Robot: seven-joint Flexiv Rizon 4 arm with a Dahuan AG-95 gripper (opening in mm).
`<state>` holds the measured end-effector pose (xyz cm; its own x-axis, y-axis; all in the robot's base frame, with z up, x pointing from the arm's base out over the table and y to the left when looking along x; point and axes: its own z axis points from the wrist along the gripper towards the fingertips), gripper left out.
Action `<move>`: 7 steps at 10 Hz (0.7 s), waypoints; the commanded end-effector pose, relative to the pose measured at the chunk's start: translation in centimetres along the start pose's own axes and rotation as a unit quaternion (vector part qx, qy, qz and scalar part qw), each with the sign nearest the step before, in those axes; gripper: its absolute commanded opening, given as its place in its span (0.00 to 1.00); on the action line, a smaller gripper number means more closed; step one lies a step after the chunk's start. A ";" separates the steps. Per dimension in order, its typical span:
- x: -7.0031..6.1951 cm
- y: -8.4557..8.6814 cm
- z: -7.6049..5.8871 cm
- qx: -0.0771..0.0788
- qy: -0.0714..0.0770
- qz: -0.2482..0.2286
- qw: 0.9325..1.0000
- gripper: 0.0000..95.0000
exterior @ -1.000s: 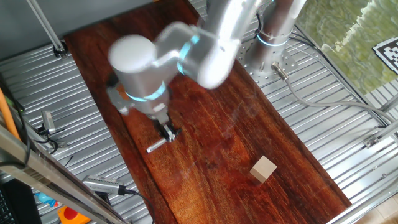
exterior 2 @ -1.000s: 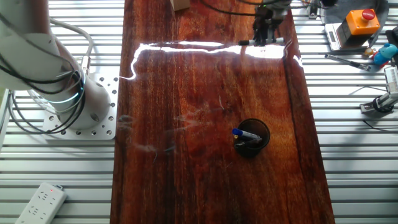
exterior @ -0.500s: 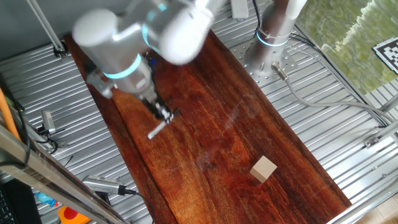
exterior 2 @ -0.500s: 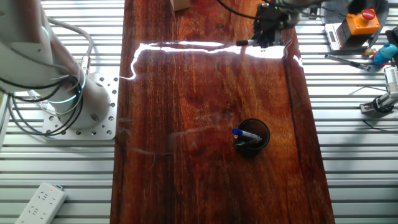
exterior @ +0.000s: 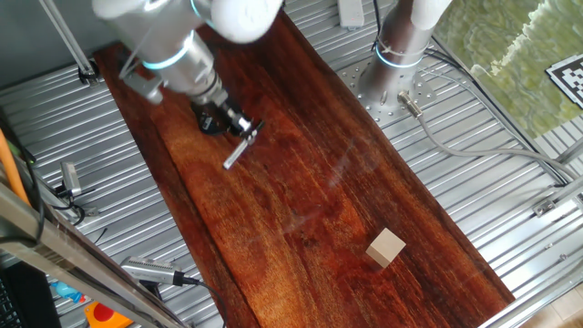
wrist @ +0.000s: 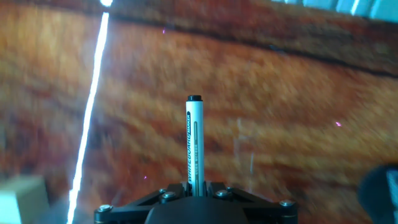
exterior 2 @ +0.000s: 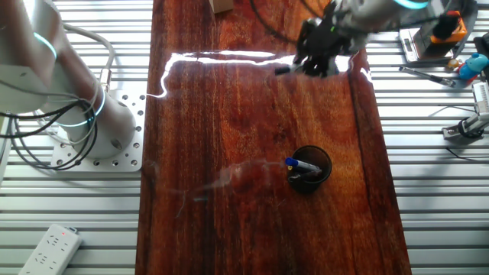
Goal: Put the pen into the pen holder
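The gripper (wrist: 194,190) is clamped on the pen (wrist: 194,140), its fingers closed tight against the lower end of the barrel. In the hand view the pen juts straight out from between the fingers, black tip farthest from the camera and dark print running along its white barrel. The wood behind it is streaked with blur, and a bright line of glare crosses the left side.

From one fixed view the gripper (exterior: 239,126) holds the pen (exterior: 237,151) clear of the table (exterior: 301,191), tilted, its free end slanting down toward the near left. The arm's grey wrist sits just above it, toward the far left corner of the board.

The other fixed view shows the gripper (exterior 2: 315,59) near the far right edge of the table (exterior 2: 229,114), with the pen (exterior 2: 284,69) reaching out to its left. The holder (exterior 2: 309,169), a small black round cup, stands well apart from the gripper, nearer this camera on the right half of the board. A blue-capped pen (exterior 2: 302,163) already rests inside it, leaning across the opening.

A tan cube (exterior: 386,247) sits on the wood well away from the gripper, at the opposite end of the board.
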<state>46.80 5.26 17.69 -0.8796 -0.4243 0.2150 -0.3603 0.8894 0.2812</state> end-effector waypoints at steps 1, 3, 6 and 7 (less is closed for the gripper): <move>1.2 -1.8 0.3 0.000 -0.001 -0.014 1.000 0.00; 1.6 -2.7 0.4 0.005 0.002 -0.017 1.000 0.00; 1.4 -2.7 0.4 0.004 0.000 -0.013 1.000 0.00; 1.4 -2.7 0.4 0.005 0.000 -0.004 1.000 0.00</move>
<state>46.36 2.41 16.83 -0.8747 -0.4370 0.2094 -0.3754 0.8844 0.2772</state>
